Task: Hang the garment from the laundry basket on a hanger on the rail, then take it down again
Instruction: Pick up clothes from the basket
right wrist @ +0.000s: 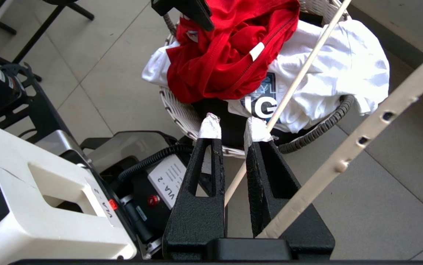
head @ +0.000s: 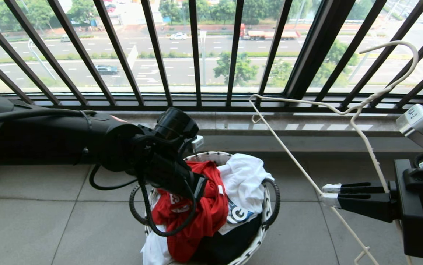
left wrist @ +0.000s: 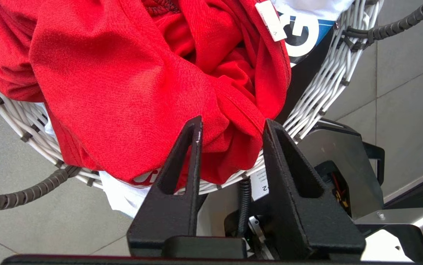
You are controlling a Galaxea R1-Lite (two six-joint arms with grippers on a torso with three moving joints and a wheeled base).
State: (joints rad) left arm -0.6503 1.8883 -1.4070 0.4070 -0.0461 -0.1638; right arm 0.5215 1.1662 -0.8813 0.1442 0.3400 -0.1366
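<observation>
Red shirt (head: 196, 217): heaped on top of the basket (head: 211, 157), draped over its near rim; white neck label showing.
Basket: white woven, on grey floor tiles below the barred window railing (head: 196, 55); black loop handles at its sides.
Other laundry: white garment (head: 244, 180) beside the shirt in the basket, with a dark printed piece under it.
Left gripper (left wrist: 230, 127): right over the basket; fingers (left wrist: 193, 147) partly apart, tips against a fold of the shirt; cannot tell whether cloth is pinched.
Right gripper (head: 327, 195): well to the side of the basket, level, fingers nearly together around the white wire hanger (head: 359, 110).
Hanger: held by its bottom bar, tilted, hook uppermost against the railing; one end reaches down past the basket toward the floor.
</observation>
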